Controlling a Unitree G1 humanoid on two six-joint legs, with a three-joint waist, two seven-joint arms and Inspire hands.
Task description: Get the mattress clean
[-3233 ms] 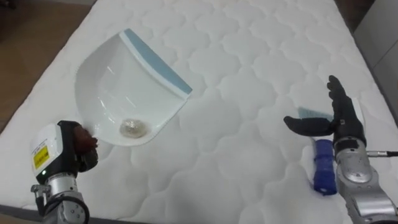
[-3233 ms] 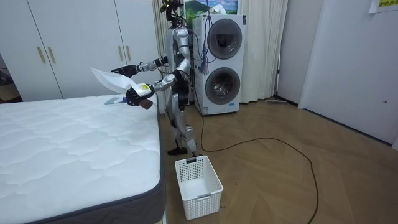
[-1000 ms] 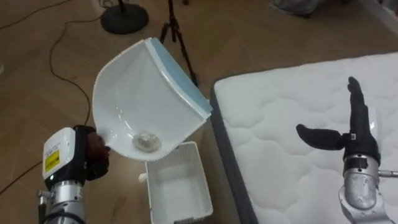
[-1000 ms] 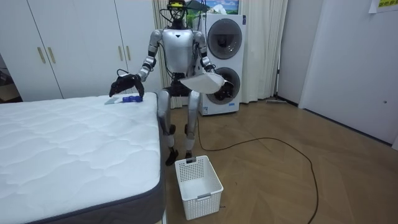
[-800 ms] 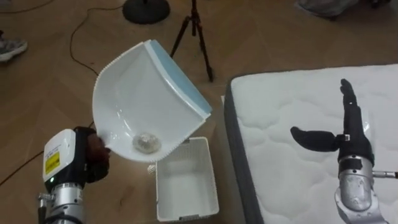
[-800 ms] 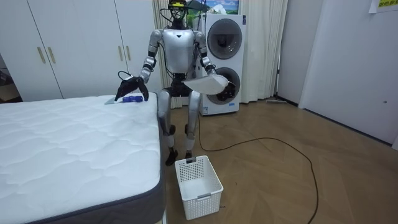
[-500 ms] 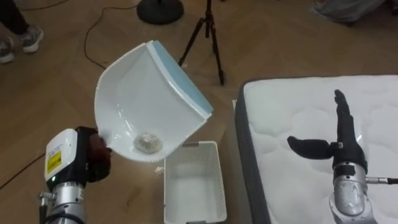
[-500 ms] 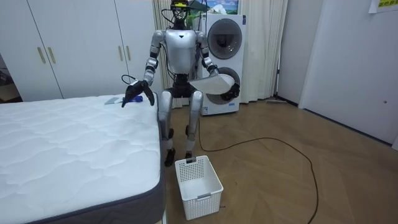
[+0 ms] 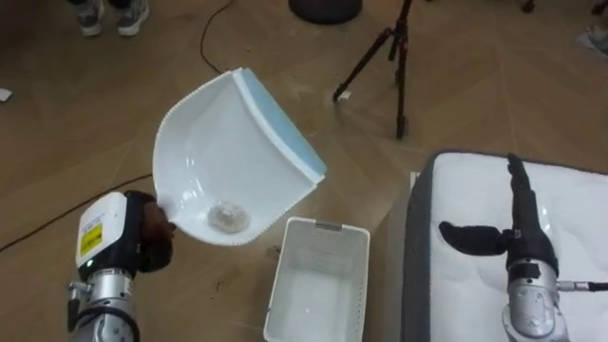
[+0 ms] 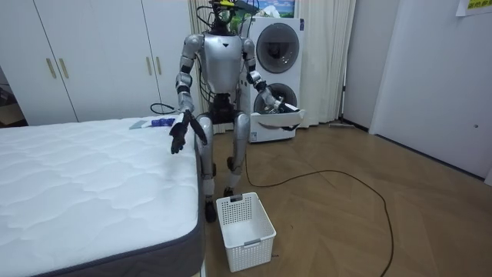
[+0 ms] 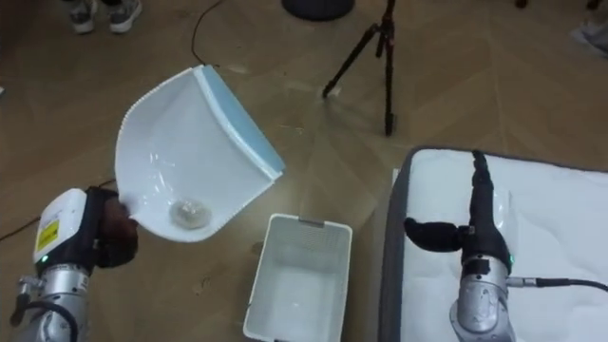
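Left hand [image 9: 144, 245] is clamped on the handle end of the white dustpan [image 9: 233, 157]; it looks like light, stiff plastic, so the handle is the place to hold it. A small crumpled wad [image 9: 226, 218] sits in its low end, probably featherlight and ready to slide, with the laundry basket [image 9: 328, 225] down to its right. Right hand [image 9: 518, 237] hangs flat-fingered over the mattress [image 9: 570, 218] corner.

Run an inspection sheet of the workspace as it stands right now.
Surface: white quilted mattress, its corner under the right hand; wood floor beside it.
Job's things: white dustpan with a blue lip, held tilted above the floor, a crumpled wad in its bowl; white basket on the floor beside the mattress.
Clutter: blue object at the mattress's far corner.
Hands: left hand curled round the dustpan's handle; right hand open.
Cables: dark cable across the floor.
Surroundings: tripod, a person's shoes, washing machines, wardrobe.
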